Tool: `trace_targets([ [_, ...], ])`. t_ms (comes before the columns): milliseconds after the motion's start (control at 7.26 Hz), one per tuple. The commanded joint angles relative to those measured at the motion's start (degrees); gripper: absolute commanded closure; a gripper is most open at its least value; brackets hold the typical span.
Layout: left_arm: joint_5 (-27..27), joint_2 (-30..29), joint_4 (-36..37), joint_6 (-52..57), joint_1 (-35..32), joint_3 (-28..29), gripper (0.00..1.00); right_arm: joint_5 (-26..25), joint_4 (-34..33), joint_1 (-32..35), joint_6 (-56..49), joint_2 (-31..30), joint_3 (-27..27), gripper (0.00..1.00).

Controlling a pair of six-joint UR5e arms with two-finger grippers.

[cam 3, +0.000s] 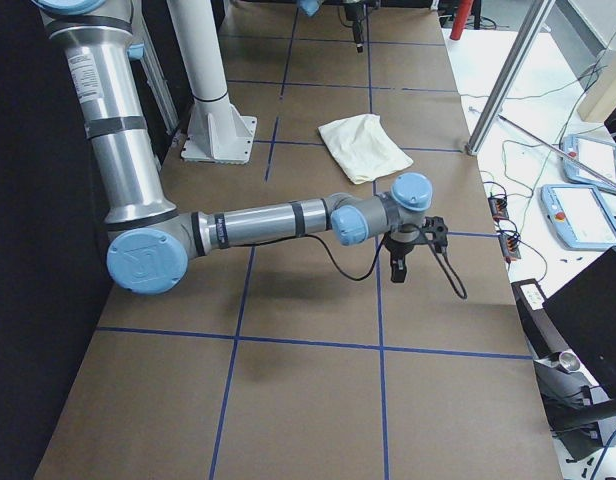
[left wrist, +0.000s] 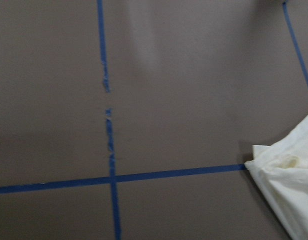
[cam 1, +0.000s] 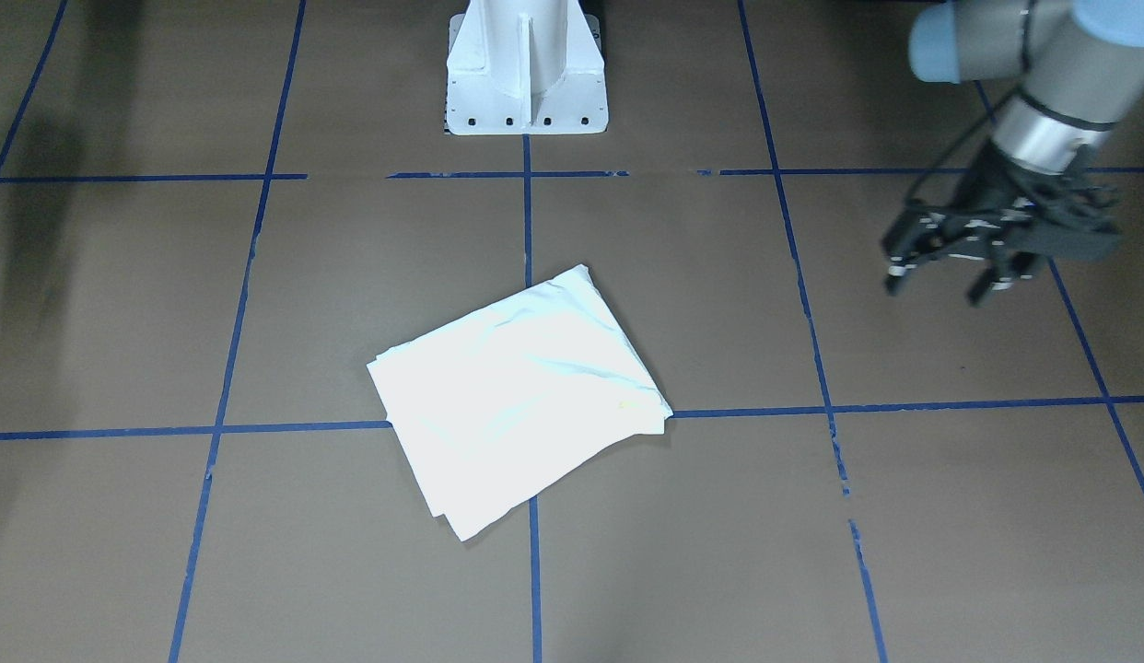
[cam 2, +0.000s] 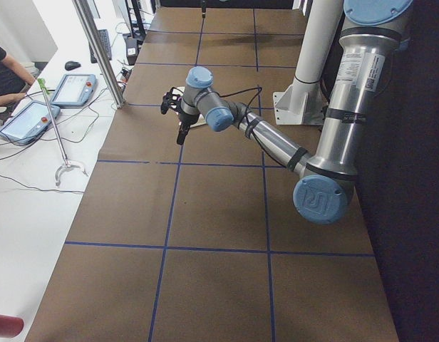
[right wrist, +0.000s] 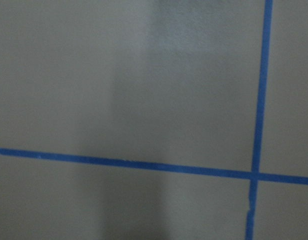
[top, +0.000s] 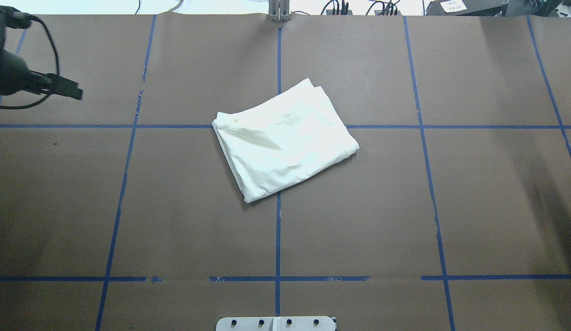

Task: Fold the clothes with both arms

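Observation:
The cream-white shirt lies folded into a tilted rectangle in the middle of the table, plain side up. One corner of it shows at the right edge of the left wrist view. My left gripper hovers above the table well off to the shirt's side, open, with nothing between its fingers. In the exterior right view my right gripper hangs over bare table on the opposite side, apart from the shirt; I cannot tell whether it is open or shut.
The brown table is marked with blue tape lines. The white pedestal base stands at the robot's edge. Beyond the far edge are metal posts, teach pendants, cables, and a person's arm.

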Motion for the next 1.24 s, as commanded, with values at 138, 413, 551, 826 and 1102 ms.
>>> trace_targets([
  [138,-4.85,6.93,4.5,39.95,-17.06,7.53,0.0,5.1,-0.29,5.47,-7.29,-5.79,1.15,0.0],
  [413,-6.69,10.58,3.8,45.64,-23.94,11.39,0.0,6.08,-2.05,6.01,-6.25,-5.63,2.3,0.0],
  [551,-8.0,11.1,3.62,44.77,-23.87,12.72,0.0,6.25,-1.79,6.01,-5.46,-6.41,3.35,0.0],
  [826,-8.02,11.19,-3.11,44.85,-23.78,18.96,0.0,4.77,-2.22,6.01,-5.36,-6.33,6.22,0.0],
  [1102,-8.1,9.7,-1.66,44.85,-23.95,22.38,0.0,2.04,-8.08,7.92,-5.45,-5.63,7.04,0.0],
])
